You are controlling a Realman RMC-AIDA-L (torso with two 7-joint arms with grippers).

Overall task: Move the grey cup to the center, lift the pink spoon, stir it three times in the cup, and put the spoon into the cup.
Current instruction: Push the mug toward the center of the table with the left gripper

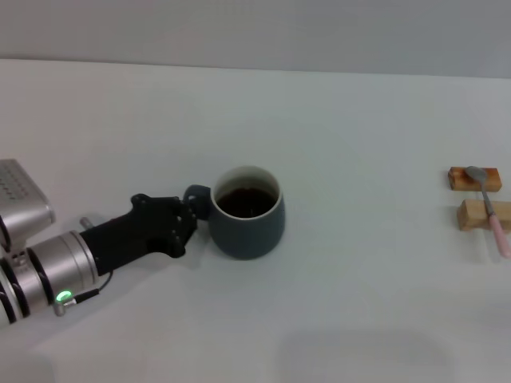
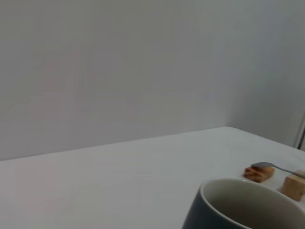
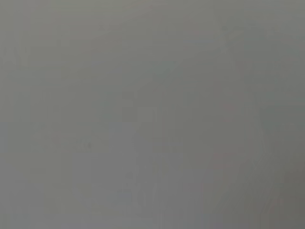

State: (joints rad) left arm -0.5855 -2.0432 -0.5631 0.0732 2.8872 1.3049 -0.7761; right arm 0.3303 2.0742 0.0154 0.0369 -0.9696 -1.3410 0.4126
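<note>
Mid-table: cup (image 1: 247, 214), upright, dark liquid inside; rim cut off in left wrist view.
Left gripper (image 1: 190, 214): at the cup handle, fingers hidden by its own body — grip can't tell.
Spoon (image 1: 489, 206): far right, lying across two blocks (image 1: 479, 198).
Right gripper: not visible; its wrist view is blank grey.

The cup (image 1: 248, 212) is sitting mid-table (image 1: 343, 303) with the left gripper (image 1: 190, 217) crowding its handle at nine o'clock. Toward three o'clock, bare table is stretching to the spoon (image 1: 489, 209) lying across two blocks (image 1: 479, 197).
</note>
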